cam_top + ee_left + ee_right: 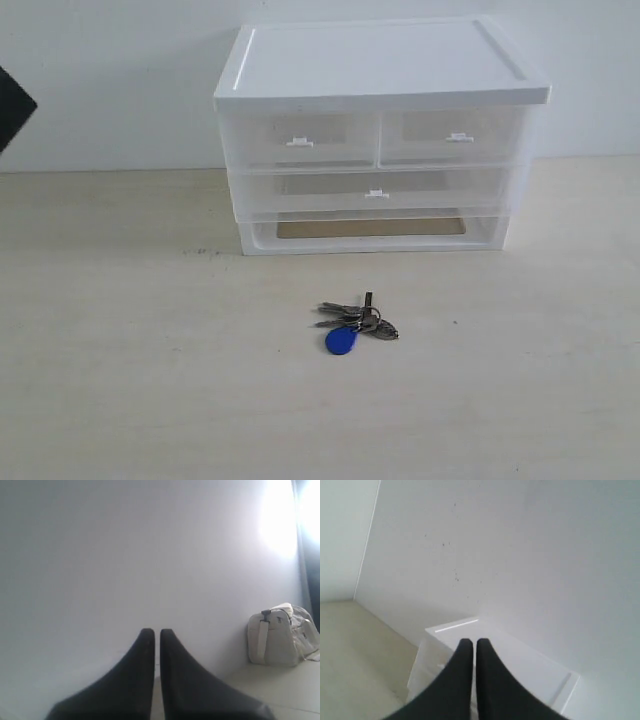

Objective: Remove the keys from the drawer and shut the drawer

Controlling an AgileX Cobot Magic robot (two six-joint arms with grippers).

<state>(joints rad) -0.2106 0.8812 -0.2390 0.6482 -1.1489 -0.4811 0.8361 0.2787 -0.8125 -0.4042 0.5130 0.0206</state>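
Looks done: keys (pixel 352 322) out on the counter (pixel 150 380) mid-frame, upper-right drawer (pixel 452 138) flush shut, left end effector (pixel 156 631) and right end effector (pixel 473 641) clenched empty.

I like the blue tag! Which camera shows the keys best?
The exterior view: the keys lie in full sight on the table before the cabinet. Neither wrist view shows them.

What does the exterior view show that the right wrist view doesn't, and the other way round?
Only the exterior view shows the keys lying on the table before the white cabinet, with the right-hand small drawer looking closed. Only the right wrist view shows the right pincer, shut and empty. Both show the cabinet's white top.
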